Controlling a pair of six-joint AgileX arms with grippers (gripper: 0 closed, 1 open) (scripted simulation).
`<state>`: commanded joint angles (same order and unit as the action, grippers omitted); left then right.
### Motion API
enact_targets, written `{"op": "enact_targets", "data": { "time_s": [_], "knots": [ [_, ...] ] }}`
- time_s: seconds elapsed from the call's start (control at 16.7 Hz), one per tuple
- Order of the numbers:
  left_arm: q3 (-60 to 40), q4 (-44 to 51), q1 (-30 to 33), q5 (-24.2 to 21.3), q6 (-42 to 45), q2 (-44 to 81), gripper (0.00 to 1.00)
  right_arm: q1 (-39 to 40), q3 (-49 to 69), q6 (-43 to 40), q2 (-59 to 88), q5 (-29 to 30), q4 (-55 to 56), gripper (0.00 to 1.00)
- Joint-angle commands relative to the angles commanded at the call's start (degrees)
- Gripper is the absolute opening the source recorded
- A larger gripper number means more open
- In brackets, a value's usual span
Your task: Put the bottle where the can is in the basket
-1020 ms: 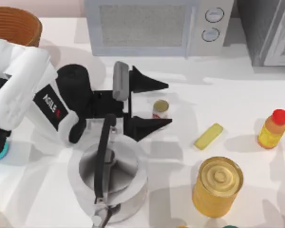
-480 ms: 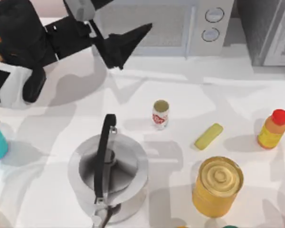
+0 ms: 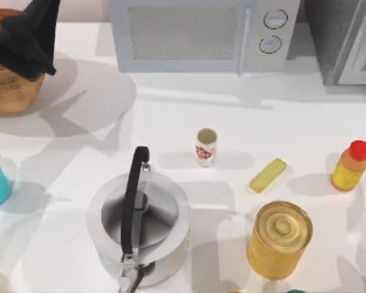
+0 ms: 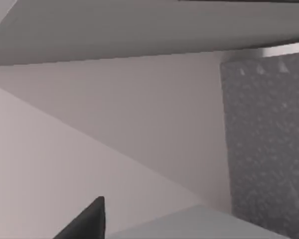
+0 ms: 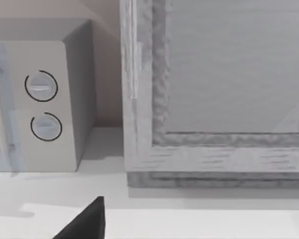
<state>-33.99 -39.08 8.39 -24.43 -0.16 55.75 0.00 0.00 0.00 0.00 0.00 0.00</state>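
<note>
You are looking at a white tabletop (image 3: 293, 122) with a microwave (image 3: 189, 36) at twelve o'clock. The basket (image 3: 9, 91) is sitting at about ten o'clock in the top view. Your left gripper (image 3: 24, 36) is hanging over it as a dark shape that is covering part of its rim. You cannot tell whether that gripper is spread or closed, and nothing is showing in it. A steel kettle (image 3: 140, 226) is standing at seven o'clock and a big golden tin (image 3: 279, 240) at five o'clock.

The bottle (image 3: 351, 166), orange with a red cap, is standing upright at three o'clock near the right edge, well apart from the basket. The can (image 3: 206, 146) is standing upright at the centre of the tabletop, not in the basket, with a yellow bar (image 3: 268, 175) lying near it toward four o'clock.

Your right gripper (image 5: 84, 224) is facing the microwave's dials and a grey cabinet, and you cannot tell its spread either.

By the look of it you are sitting before the pick: the bottle is untouched. The next move is probably calling for the left arm to come down to the blue cup at the left edge.
</note>
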Motion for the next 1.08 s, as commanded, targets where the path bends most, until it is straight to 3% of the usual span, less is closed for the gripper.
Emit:
{"op": "enact_targets", "data": {
  "time_s": [0.3, 0.54, 0.78, 1.08],
  "knots": [
    [16.7, 19.0, -4.2, 13.3, 0.0, -31.0, 1.00, 0.0, 0.0, 0.0, 0.0, 0.0, 0.0, 1.00],
    [27.9, 31.9, -7.0, 20.8, 0.1, -48.0, 1.00, 0.0, 0.0, 0.0, 0.0, 0.0, 0.0, 1.00],
    [33.7, 38.7, -8.3, 24.3, 0.2, -55.4, 1.00, 0.0, 0.0, 0.0, 0.0, 0.0, 0.0, 1.00],
    [33.9, 39.0, -8.2, 24.3, 0.2, -55.5, 1.00, 0.0, 0.0, 0.0, 0.0, 0.0, 0.0, 1.00]
  ]
}}
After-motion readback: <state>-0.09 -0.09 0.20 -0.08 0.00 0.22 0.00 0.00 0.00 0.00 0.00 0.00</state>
